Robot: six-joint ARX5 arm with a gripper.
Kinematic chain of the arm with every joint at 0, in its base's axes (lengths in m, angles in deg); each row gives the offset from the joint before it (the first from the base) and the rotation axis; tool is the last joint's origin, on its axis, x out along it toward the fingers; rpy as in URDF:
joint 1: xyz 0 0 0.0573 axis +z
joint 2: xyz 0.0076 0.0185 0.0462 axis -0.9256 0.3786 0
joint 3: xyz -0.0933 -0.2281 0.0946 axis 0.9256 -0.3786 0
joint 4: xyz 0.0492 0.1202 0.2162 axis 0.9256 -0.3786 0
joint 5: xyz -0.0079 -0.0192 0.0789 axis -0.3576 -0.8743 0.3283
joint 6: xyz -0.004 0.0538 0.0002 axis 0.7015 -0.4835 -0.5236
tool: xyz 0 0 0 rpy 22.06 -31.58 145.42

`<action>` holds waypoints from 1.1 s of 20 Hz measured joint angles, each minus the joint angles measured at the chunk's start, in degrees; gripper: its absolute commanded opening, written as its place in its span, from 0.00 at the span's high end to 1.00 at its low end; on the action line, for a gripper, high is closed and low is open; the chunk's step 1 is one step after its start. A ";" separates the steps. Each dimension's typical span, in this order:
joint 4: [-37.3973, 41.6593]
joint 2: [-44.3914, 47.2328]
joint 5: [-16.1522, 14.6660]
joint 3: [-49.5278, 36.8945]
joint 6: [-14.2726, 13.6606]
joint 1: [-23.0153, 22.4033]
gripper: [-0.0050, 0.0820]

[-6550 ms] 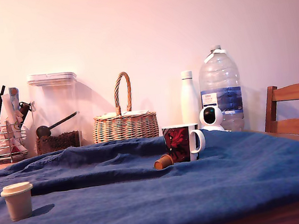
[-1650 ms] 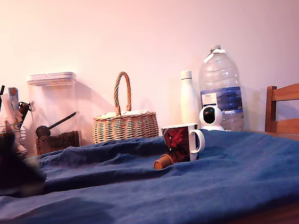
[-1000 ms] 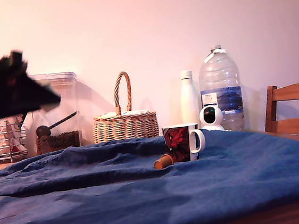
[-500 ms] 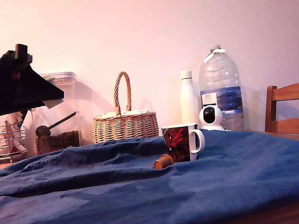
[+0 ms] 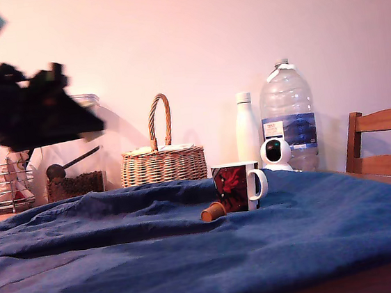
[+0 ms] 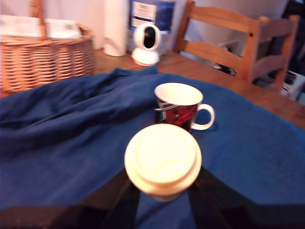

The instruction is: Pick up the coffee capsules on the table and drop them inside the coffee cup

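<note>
My gripper [image 5: 90, 127] is a blurred black shape high at the exterior view's left, well above the blue-draped table [image 5: 194, 265]. In the wrist view the gripper [image 6: 163, 191] is shut on the cream-beige capsule [image 6: 163, 160], whose round lid faces the camera. The coffee cup [image 5: 238, 186], red and black with a white handle, stands upright on the cloth, farther along to the exterior view's right. Its open white mouth [image 6: 178, 94] shows beyond the held capsule. The orange-brown capsule [image 5: 213, 212] lies on its side against the cup's base; the wrist view does not show it.
Along the back stand a wire rack [image 5: 4, 187], a clear canister [image 5: 76, 176], a wicker basket [image 5: 163, 162], a white bottle [image 5: 248, 130], a large water bottle [image 5: 288, 116] and a small white camera [image 5: 276, 154]. A wooden chair [image 5: 384, 144] is at the exterior view's right.
The cream capsule is off the cloth at the exterior view's left. The arm has risen with it and now moves toward the right, blurred by motion. Cup and orange capsule are unmoved.
</note>
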State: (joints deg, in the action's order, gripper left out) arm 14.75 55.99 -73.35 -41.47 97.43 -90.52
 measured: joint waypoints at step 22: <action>0.04 21.33 0.04 16.22 -2.89 -5.79 0.73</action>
State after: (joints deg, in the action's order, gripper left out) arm 14.79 77.32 -73.31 -25.26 94.54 -96.31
